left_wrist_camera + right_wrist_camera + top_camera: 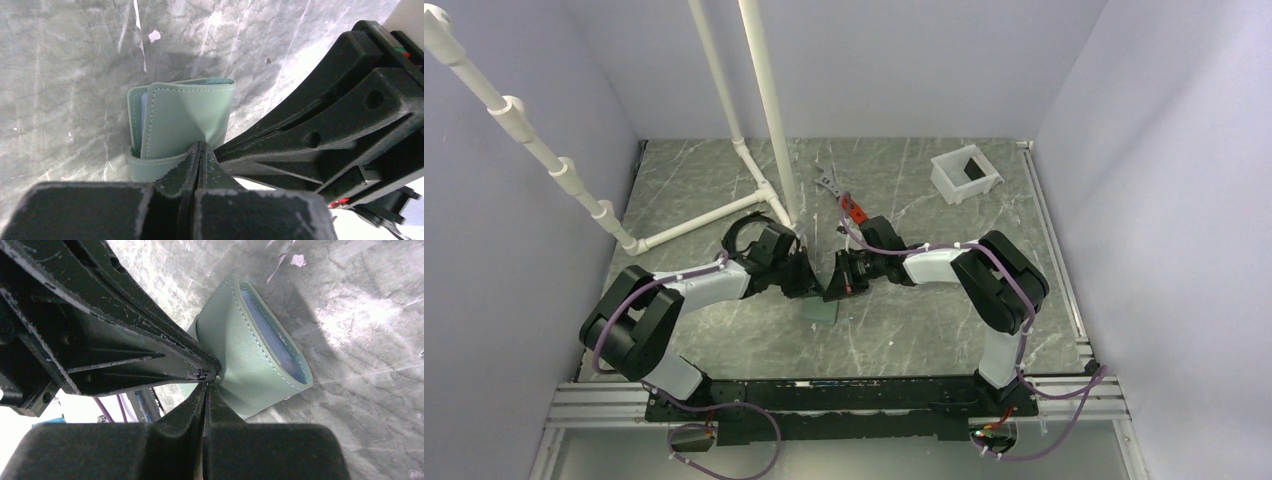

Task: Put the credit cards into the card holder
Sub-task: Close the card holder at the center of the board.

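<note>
Grey-green card holder (185, 120): likely soft, light; grip at the stitched edge.
Left end effector (199, 146): pinching card holder.
Right end effector (207, 382): pinching card holder.

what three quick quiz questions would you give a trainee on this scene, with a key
1. True or false: the left gripper and the right gripper are both shut on the grey-green stitched folding wallet.
2. What colour shows inside the wallet's fold? A light blue, B red, C yellow.
3. Fill in: in the top view, the white square plastic tub sits toward the far ___.

Key: 1 true. 2 A, the thin light blue card. 3 right.
</note>
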Motion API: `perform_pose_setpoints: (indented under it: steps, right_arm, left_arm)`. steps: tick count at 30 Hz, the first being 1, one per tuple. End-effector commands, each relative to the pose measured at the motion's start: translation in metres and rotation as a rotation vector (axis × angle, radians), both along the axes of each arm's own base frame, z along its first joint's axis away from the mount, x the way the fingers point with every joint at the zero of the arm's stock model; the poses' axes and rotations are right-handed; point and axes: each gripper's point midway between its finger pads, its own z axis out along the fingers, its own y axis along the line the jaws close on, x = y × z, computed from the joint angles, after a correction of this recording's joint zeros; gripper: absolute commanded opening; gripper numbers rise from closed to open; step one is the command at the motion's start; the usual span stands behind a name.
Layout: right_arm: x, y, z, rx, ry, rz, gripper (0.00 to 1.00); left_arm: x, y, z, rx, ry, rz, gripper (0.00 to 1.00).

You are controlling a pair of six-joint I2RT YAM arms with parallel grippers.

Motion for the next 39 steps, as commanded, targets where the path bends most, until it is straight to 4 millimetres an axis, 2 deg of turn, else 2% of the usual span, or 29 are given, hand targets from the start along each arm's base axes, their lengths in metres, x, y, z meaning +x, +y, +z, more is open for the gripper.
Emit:
perform_pose_setpoints:
  steps: [1, 4, 10, 14, 17, 20, 21, 24, 26, 28, 30, 34, 36, 39]
  right_arm:
    - [-0.006, -0.012, -0.040, -0.144, -0.018, -0.021, 0.00]
    - [-0.006, -0.012, -0.040, -0.148, -0.020, -0.023, 0.00]
    - [-0.007, -0.012, -0.040, -0.147, -0.015, -0.020, 0.00]
    - [-0.006, -0.012, -0.041, -0.149, -0.014, -0.021, 0.00]
    - [-0.006, -0.011, -0.041, -0.147, -0.012, -0.018, 0.00]
    - [-0.006, -0.009, -0.035, -0.130, -0.006, -0.016, 0.00]
    - [-0.005, -0.008, -0.032, -0.117, -0.002, -0.018, 0.00]
    - [-0.001, -0.005, -0.021, -0.080, 0.009, -0.033, 0.01]
    - [0.000, -0.003, -0.019, -0.068, 0.018, -0.036, 0.01]
    - [0.001, -0.001, -0.018, -0.061, 0.029, -0.036, 0.03]
    - [0.001, 0.000, -0.016, -0.056, 0.033, -0.035, 0.04]
    - [0.003, 0.001, -0.009, -0.054, 0.018, -0.034, 0.08]
    - [0.005, 0.001, -0.006, -0.061, 0.002, -0.034, 0.10]
    - [0.005, 0.001, -0.007, -0.075, -0.009, -0.029, 0.10]
  left_arm:
    - [-0.012, -0.004, -0.021, -0.096, 0.060, 0.000, 0.00]
    - [-0.016, -0.003, -0.027, -0.136, 0.056, 0.014, 0.00]
    - [-0.026, 0.011, -0.046, -0.148, 0.096, 0.054, 0.00]
    - [-0.035, 0.011, -0.056, -0.177, 0.121, 0.059, 0.00]
    - [-0.035, 0.002, -0.048, -0.221, 0.108, 0.013, 0.00]
    - [-0.030, -0.003, -0.024, -0.207, 0.063, -0.028, 0.01]
    - [-0.026, -0.003, -0.009, -0.191, 0.021, -0.045, 0.04]
    - [-0.020, 0.003, 0.027, -0.150, -0.051, -0.058, 0.24]
    - [-0.021, 0.008, 0.043, -0.127, -0.064, -0.055, 0.38]
    - [-0.026, 0.012, 0.052, -0.118, -0.063, -0.054, 0.46]
    - [-0.030, 0.015, 0.056, -0.121, -0.057, -0.041, 0.49]
    - [-0.033, 0.022, 0.050, -0.101, -0.036, -0.001, 0.53]
    - [-0.029, 0.025, 0.048, -0.070, -0.043, 0.013, 0.58]
    - [-0.020, 0.036, 0.040, 0.045, -0.055, 0.025, 0.58]
